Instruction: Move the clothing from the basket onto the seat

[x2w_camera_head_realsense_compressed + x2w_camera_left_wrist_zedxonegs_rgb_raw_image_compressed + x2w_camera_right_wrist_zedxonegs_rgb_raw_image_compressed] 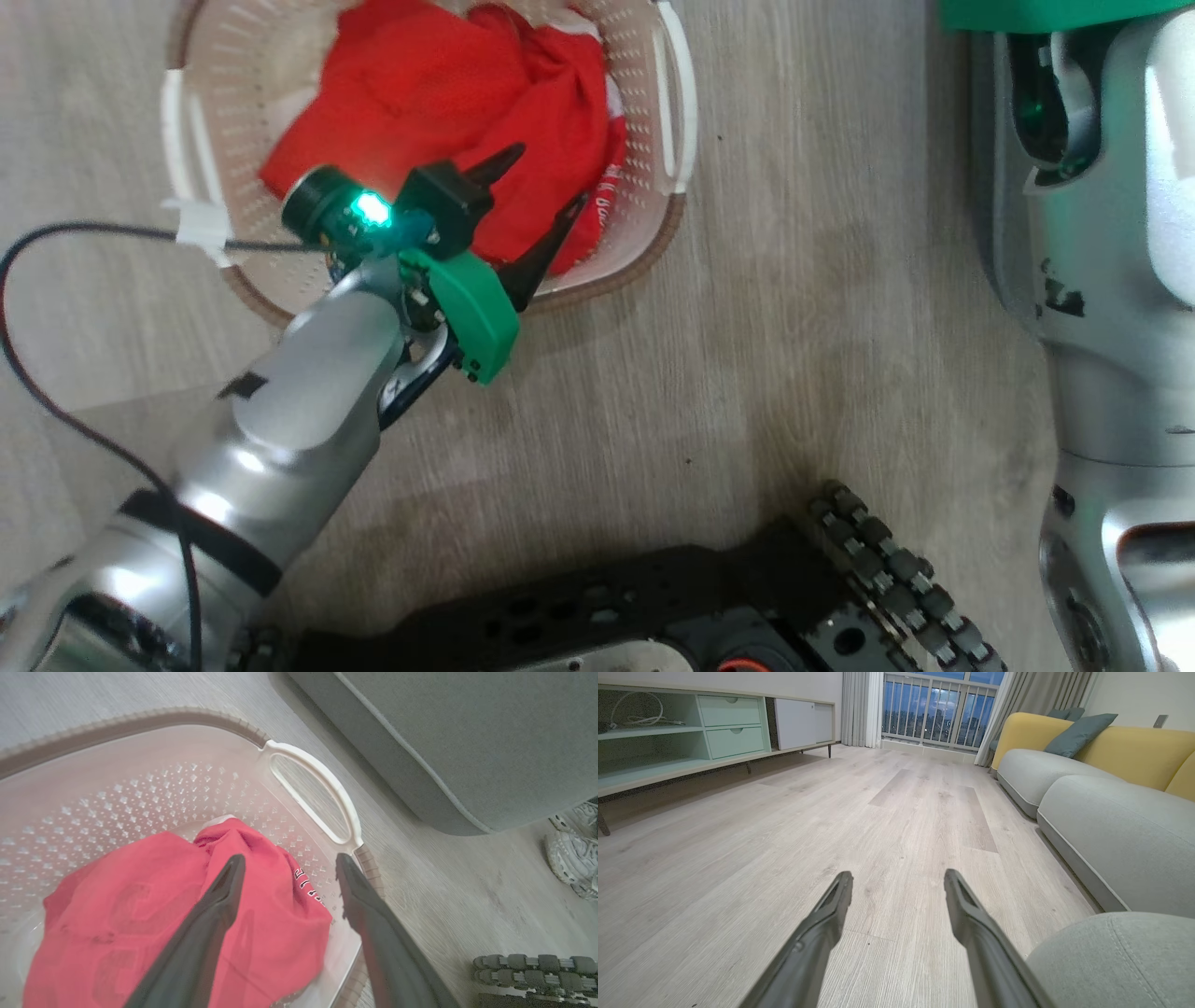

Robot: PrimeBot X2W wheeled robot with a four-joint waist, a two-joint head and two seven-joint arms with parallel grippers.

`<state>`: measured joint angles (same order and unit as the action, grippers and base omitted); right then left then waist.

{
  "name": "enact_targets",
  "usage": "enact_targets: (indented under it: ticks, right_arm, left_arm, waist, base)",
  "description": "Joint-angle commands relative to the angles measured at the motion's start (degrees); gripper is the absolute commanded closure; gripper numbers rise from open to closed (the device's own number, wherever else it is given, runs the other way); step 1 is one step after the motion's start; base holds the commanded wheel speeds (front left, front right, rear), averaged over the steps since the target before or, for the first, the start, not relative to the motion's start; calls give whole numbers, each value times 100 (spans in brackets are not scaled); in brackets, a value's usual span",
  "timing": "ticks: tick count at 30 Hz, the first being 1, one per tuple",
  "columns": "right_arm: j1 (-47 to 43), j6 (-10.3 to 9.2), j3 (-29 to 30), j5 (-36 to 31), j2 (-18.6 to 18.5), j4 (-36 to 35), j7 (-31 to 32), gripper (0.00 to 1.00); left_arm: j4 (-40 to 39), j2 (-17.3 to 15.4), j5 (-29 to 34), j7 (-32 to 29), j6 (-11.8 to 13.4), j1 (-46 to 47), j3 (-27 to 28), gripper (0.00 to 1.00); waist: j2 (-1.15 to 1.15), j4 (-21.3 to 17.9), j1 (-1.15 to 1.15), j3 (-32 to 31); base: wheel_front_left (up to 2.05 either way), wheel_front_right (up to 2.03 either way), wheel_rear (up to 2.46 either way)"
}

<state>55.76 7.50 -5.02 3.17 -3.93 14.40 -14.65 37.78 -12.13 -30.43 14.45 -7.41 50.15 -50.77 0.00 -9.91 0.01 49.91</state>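
Your left fingers hang spread over the clothing in the basket. Sink them astride the raised fold before closing. Your right fingers are spread too.

The floor is looked straight down on from the head, with the basket beneath the left gripper. That basket is shared, closer, with the left wrist view, angled down along that gripper. From the right wrist, the floor is viewed low and level, the seat right of the right gripper.
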Motion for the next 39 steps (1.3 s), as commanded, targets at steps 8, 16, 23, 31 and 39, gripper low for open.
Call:
enact_targets:
  ticks: [8,16,23,31,39]
  right_arm:
    - [11,-1,-67,260,104,-316,-35,0]
    - [-28,-1,-119,442,105,-401,-35,0]
    - [-80,-1,-147,515,105,-367,-35,0]
    - [-86,-1,-144,464,105,-268,-35,0]
    - [-280,-1,-109,277,105,-25,-35,0]
  left_arm:
    - [514,-286,-116,55,-8,555,-664,0]
    - [2009,-70,26,55,0,1199,-901,0]
    - [2706,304,60,54,-5,1377,-1163,89]
    - [2648,358,-273,54,-7,1330,-1287,100]
    - [2126,340,-589,54,-7,1044,-1181,100]
  waist:
    - [0,-375,-1,456]
    - [0,-619,-1,736]
    - [0,-640,-1,725]
    - [0,-514,-1,448]
    - [0,-203,-1,-224]
  base:
    - [0,0,0]
    - [0,0,0]
    - [0,0,0]
    - [0,0,0]
    - [0,0,0]
